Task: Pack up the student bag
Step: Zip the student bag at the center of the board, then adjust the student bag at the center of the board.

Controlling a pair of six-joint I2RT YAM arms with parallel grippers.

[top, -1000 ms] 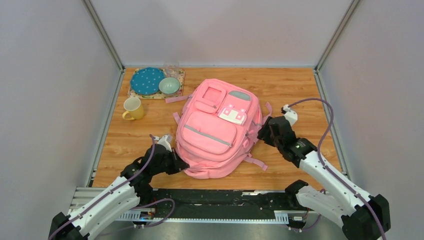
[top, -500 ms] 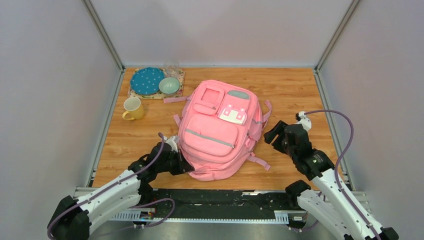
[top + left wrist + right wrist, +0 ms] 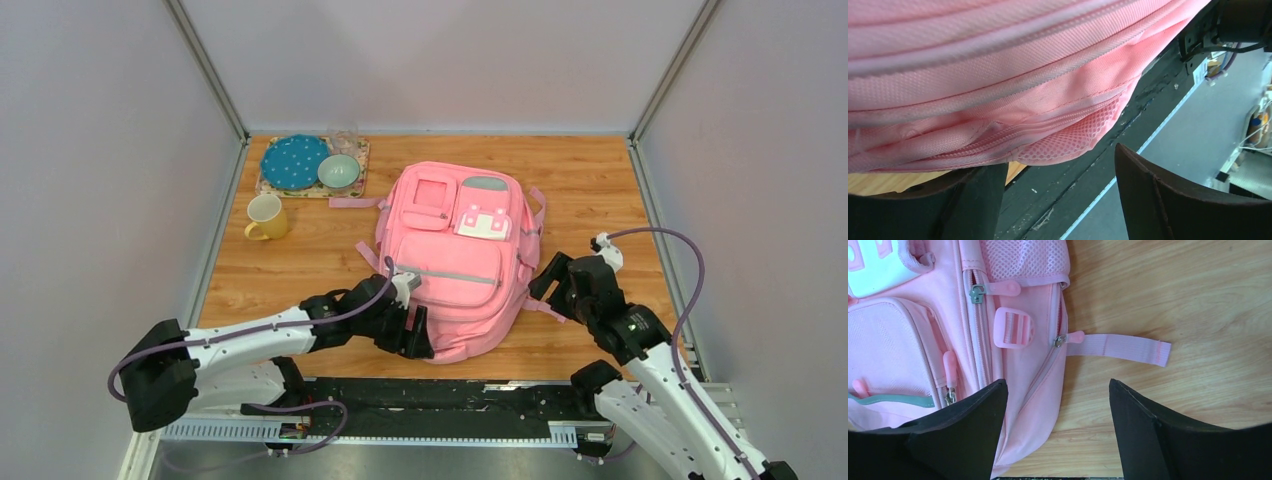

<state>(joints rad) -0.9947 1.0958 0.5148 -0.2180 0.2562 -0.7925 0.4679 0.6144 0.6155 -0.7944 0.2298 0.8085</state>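
While the student bag [image 3: 455,265] lies flat, a mug [image 3: 265,217] (yellow) stands apart.

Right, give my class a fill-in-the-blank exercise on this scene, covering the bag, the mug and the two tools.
1. The student bag lying on the wooden table is ____ in colour.
2. The mug standing to the bag's left is ____.
3. Neither tool is shut: the left tool and the right tool are both ____, with nothing between their fingers.

Missing words: pink; yellow; open.
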